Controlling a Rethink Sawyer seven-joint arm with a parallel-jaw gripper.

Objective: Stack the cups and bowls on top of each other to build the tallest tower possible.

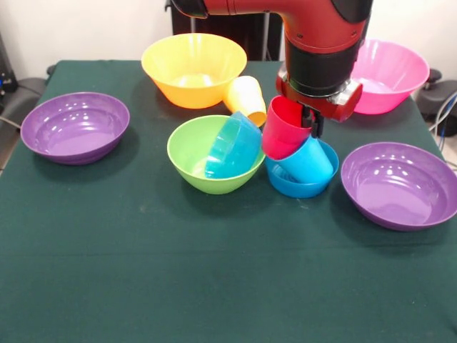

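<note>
The red cup [283,128] is gripped at its rim by the fingers [311,123], tilted over the blue cup [311,160] in a blue bowl [300,184].

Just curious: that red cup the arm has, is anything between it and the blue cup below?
Nothing visible. The gripper holds the red cup tilted, its base already against the blue cup, which lies tipped in the small blue bowl.

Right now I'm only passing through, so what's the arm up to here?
The gripper holds the red cup by its rim, tilted over the blue cup lying in a small blue bowl. Another blue bowl sits tipped in the green bowl. No real tower yet; the other bowls are scattered.
</note>
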